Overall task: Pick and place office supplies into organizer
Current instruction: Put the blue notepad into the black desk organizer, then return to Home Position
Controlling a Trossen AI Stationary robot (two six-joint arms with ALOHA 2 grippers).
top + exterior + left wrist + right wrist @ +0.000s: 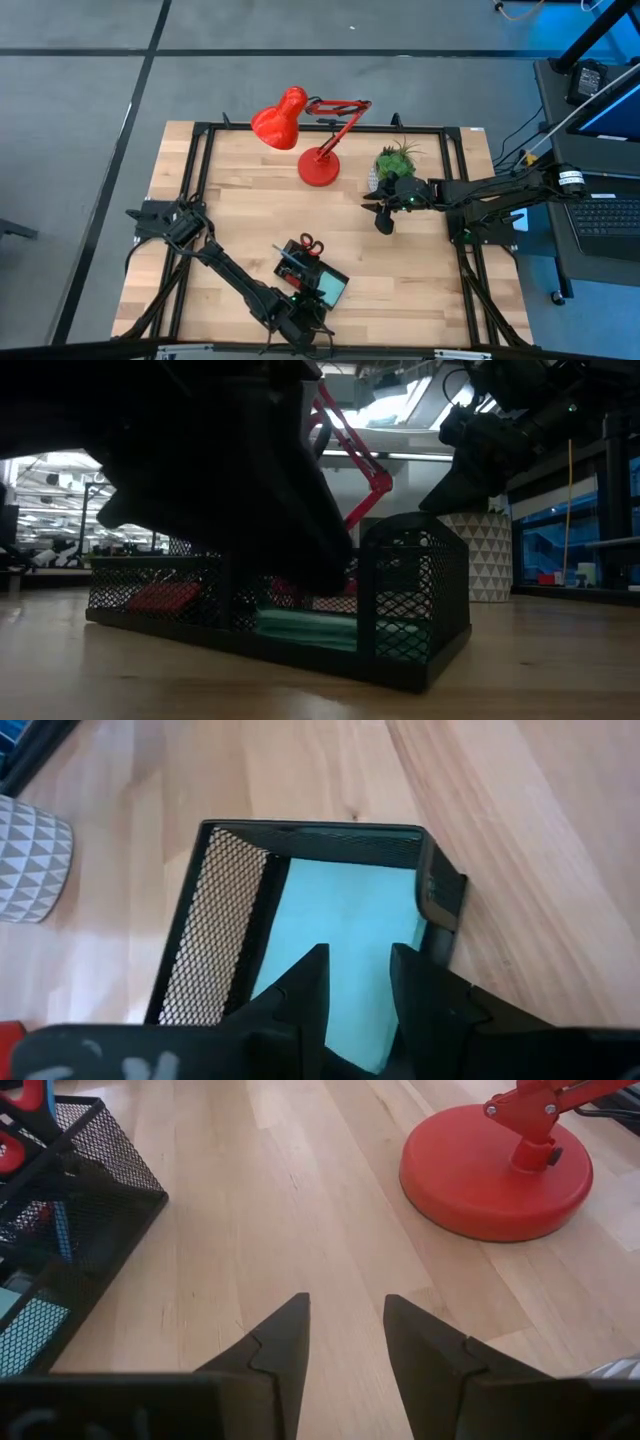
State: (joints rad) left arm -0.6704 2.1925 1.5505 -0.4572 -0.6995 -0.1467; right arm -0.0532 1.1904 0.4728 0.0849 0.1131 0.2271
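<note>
Black wire-mesh organizer [311, 280] sits on the wooden table [240, 210] toward the near edge, roughly centre, turned at an angle; thin dark frame, see-through mesh walls, split into compartments. Light blue sticky-note pad [340, 955] lies flat in an end compartment, square, plain, filling most of the floor there. Red-handled scissors [310, 245] rest in the organizer's far end, loops poking out toward the red desk lamp [305, 135]. Low view shows something red [165, 596] inside behind the mesh, can't tell what. Left gripper [357, 982] hovers right over the pad's compartment, fingers apart with a narrow gap, nothing between them, pad visible through the gap. Right gripper [346, 1335] is well apart from the organizer, hanging above bare table near the lamp's round base [497, 1170] and beside the potted plant [398, 162]; fingers apart, holding nothing. Plant pot is white with grey triangle pattern [30, 860].
</note>
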